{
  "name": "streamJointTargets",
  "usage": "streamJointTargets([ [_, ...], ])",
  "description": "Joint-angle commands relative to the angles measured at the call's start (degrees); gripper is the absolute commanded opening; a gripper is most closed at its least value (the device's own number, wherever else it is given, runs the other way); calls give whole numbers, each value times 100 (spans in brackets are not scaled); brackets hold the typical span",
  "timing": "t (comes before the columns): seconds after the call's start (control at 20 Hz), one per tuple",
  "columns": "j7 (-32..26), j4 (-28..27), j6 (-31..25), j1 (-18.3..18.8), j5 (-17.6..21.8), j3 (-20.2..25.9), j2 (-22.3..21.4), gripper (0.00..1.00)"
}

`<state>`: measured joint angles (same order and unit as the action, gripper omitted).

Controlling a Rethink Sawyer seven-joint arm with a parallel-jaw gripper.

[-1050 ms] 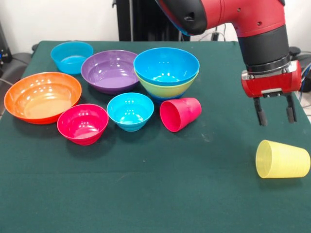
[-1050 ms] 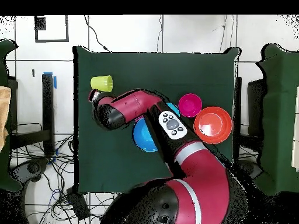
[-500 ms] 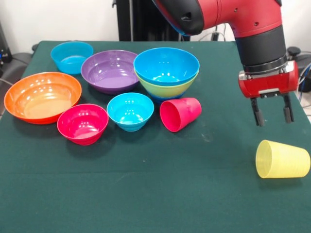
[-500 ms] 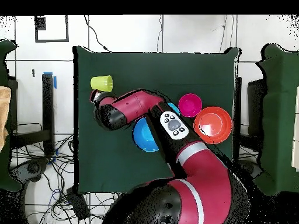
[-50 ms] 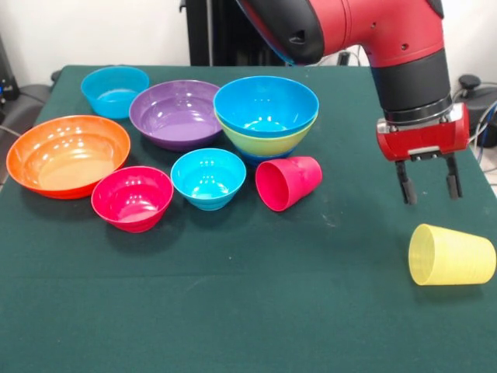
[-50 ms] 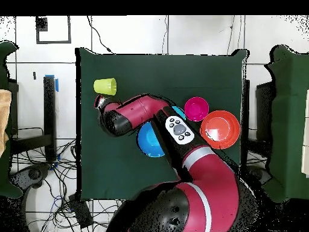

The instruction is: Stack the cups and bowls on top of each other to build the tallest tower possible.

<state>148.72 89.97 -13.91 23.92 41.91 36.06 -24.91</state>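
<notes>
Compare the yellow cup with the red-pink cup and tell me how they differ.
The yellow cup is pale yellow with faint ribs; the red-pink cup is solid, smooth red-pink. The yellow cup lies alone at the picture's right in the front view, below the end effector; the red-pink cup lies among the bowls, beside the small cyan bowl. Both are tapered tumblers lying on their sides on the green table, mouths toward the picture's left.

On the worktop (image 5: pixel 233 311), front view: the stacked bowls (image 5: pixel 265 116) sit at centre. A wide bowl (image 5: pixel 175 113) touches them at nine o'clock; a small bowl (image 5: pixel 115 91) lies farther at ten. A tipped cup (image 5: pixel 288 182) lies at five, a low bowl (image 5: pixel 208 178) at seven. Another cup (image 5: pixel 451 255) lies on its side at four, beneath the pincer (image 5: pixel 425 180).
</notes>
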Motion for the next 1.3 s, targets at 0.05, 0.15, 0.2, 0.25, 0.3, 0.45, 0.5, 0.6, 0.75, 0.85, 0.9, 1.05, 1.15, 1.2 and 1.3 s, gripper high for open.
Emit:
streamJointTargets([
  [0.05,-1177,-103,-223,44,519,91,393,100],
  [0.15,-1124,-136,-184,2,548,46,429,100],
  [0.2,-1109,-167,-186,-20,543,39,437,100],
  [0.25,-1079,-208,-170,-50,550,20,454,100],
  [0.3,-1057,-248,-173,-76,543,13,461,100],
  [0.45,-976,-353,-185,-157,530,-25,476,100],
  [0.5,-975,-383,-216,-160,504,-9,465,100],
  [0.6,-914,-415,-185,-186,493,-24,469,100],
  [0.75,-830,-385,-119,-188,470,-37,436,100],
  [0.85,-791,-362,-88,-176,455,-42,413,100],
  [0.9,-774,-358,-82,-175,447,-46,403,100],
  [1.05,-728,-378,-75,-174,425,-69,367,100],
  [1.15,-735,-433,-120,-178,401,-68,371,100],
  [1.2,-763,-476,-159,-171,389,-55,382,100],
  [1.3,-812,-544,-231,-154,358,-23,391,100],
])
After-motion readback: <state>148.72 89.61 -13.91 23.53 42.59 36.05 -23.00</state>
